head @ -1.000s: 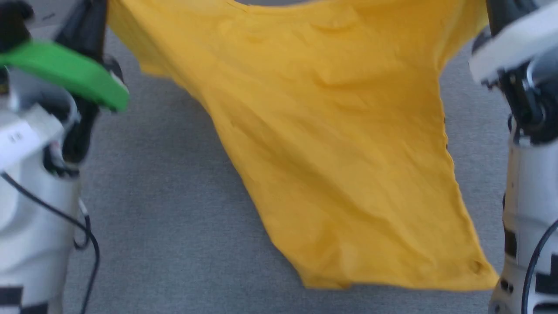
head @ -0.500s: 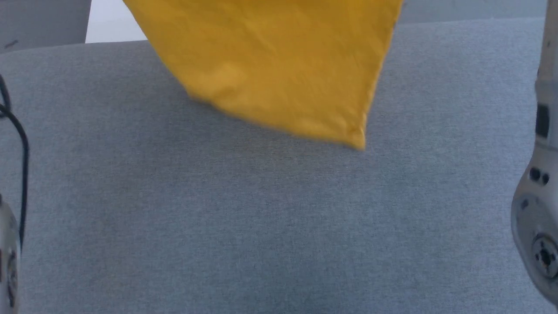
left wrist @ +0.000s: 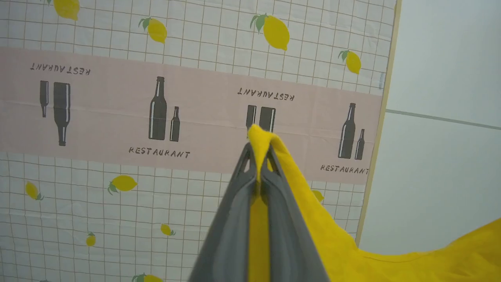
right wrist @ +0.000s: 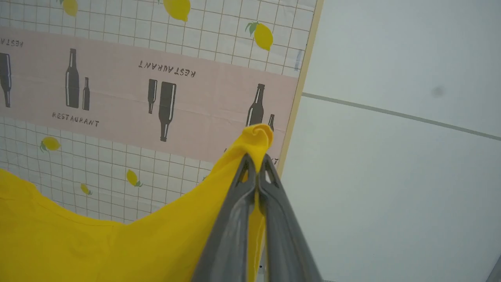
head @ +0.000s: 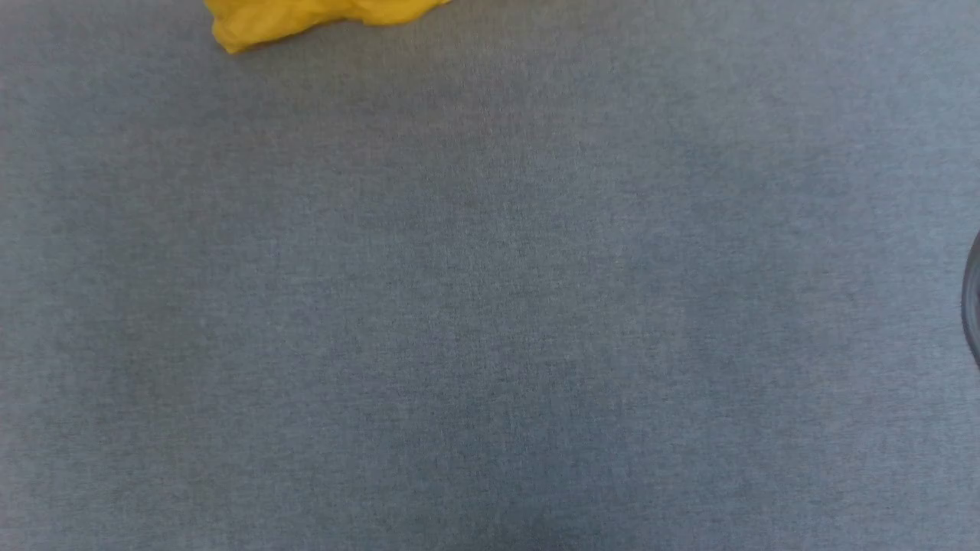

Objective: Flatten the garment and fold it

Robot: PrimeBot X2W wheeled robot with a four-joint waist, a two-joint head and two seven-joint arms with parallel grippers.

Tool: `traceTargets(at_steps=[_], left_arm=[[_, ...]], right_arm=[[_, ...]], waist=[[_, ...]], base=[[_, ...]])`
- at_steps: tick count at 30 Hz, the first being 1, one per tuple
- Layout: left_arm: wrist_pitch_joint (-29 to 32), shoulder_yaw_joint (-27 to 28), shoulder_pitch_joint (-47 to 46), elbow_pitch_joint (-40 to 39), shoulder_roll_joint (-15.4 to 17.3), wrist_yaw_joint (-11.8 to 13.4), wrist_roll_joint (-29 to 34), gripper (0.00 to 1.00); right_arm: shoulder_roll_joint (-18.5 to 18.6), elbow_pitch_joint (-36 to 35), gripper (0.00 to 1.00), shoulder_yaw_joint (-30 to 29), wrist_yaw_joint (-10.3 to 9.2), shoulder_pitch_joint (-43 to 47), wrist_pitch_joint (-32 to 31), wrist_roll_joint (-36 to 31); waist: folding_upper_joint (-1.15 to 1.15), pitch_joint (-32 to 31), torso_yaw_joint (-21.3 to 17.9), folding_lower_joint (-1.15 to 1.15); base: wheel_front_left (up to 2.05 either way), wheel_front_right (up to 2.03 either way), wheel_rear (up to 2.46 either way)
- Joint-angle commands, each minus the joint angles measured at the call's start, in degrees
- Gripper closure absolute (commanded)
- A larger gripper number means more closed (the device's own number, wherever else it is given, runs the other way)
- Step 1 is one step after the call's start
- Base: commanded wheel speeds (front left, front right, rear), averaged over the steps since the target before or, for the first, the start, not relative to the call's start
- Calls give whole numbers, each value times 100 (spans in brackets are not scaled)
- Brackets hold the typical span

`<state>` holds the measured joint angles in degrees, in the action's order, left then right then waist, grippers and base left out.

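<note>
The left hand [left wrist: 259,156] and the right hand [right wrist: 256,160] are each closed on a bunch of the garment [left wrist: 313,219] and hold it in the air, probably so that it hangs open before it is laid flat. The wrist views show these grips, and the head view shows a low yellow tip near the grey surface [head: 490,306].

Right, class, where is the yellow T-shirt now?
The T-shirt hangs, pinched by the left gripper and right gripper; its lowest tip shows top left in the head view.
</note>
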<state>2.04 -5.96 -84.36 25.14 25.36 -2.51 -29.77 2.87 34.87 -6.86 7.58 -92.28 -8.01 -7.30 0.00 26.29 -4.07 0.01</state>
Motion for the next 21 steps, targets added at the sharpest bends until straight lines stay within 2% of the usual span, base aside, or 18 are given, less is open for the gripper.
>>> traceTargets(at_steps=[1,7,14,16,21], left_arm=[[-50,45,-133,22,36,-50,-67,100],[-262,152,-336,43,83,-262,-333,100],[-320,-80,-29,-279,259,-475,-791,100],[-276,-235,245,-546,382,-490,-995,100],[-175,-652,1514,-1663,1093,-495,-1709,100]], right_arm=[[0,-51,100,-25,-9,-103,11,-85],[0,-225,100,107,-9,-191,0,-73],[0,-547,100,329,-9,189,-88,271],[0,-729,100,353,-9,431,-158,473],[0,-1502,100,354,-9,1380,-575,974]], waist=[[0,620,26,-1],[0,1247,150,-1],[0,1422,382,-1],[0,1398,421,-1],[0,1226,464,-1]], base=[[0,0,0],[0,0,0],[0,0,0],[0,0,0],[0,0,0]])
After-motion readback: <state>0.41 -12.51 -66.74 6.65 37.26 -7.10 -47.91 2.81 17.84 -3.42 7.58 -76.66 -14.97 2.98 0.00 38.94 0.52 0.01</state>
